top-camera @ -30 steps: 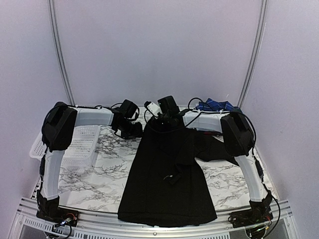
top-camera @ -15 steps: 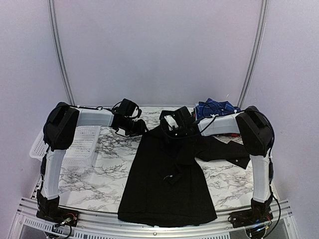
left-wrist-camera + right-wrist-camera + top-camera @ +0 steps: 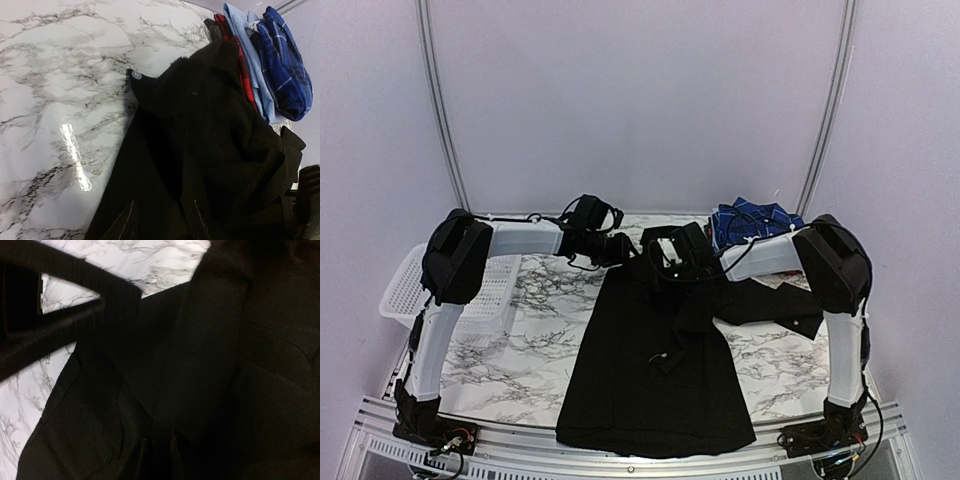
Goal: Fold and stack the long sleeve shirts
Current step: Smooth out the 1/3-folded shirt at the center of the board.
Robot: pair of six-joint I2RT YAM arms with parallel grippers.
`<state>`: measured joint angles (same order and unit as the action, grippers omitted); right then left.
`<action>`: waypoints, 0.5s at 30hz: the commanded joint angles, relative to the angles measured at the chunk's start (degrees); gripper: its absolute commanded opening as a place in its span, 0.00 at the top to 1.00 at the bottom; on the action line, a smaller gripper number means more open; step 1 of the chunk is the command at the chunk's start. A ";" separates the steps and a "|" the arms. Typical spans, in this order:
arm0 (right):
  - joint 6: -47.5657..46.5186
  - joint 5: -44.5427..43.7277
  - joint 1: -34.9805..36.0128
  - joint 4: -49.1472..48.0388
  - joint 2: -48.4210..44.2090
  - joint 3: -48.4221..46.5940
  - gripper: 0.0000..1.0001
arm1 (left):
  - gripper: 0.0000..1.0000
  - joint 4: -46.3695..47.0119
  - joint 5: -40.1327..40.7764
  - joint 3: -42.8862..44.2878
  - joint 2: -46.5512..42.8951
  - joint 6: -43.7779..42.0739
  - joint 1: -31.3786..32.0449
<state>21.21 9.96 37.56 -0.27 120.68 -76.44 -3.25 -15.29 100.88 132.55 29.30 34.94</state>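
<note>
The left gripper (image 3: 617, 248) hangs at the far left shoulder of the black long sleeve shirt (image 3: 650, 370). Its fingers show faintly in its own wrist view, and its jaws are partly apart. The right gripper (image 3: 670, 270) sits low over the shirt's collar. Both dark fingertips show faintly at the bottom of its wrist view. Its jaws are nearly shut, and whether it grips the cloth cannot be told.

The black shirt lies lengthwise in the middle of the white-and-grey marble-patterned table (image 3: 520, 350), hem at the near edge and collar at the far side. One sleeve is spread to the right, and a cuff rests on the front. A small white button (image 3: 136, 75) shows at the collar.

At the far right sits a stack of folded shirts: a blue plaid shirt (image 3: 282, 65), a light blue shirt (image 3: 245, 45) and a red shirt (image 3: 241, 67). A white plastic mesh basket (image 3: 480, 285) stands at the left edge.
</note>
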 commanded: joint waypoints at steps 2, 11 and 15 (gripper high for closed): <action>-1.86 -4.23 -0.82 3.24 -1.71 -7.43 0.76 | 0.61 0.04 -2.09 1.30 5.49 0.02 0.63; -2.10 -7.08 -3.93 6.12 3.79 -17.76 0.55 | 0.61 1.09 -3.03 1.50 5.92 -2.03 1.54; -3.23 -7.12 -4.43 11.94 10.08 -28.46 0.48 | 0.61 1.74 -3.54 1.05 6.19 -1.75 1.69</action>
<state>19.22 4.29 33.98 5.61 125.12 -96.84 -1.83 -17.56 101.75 137.60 28.18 36.12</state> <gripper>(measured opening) 0.502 0.393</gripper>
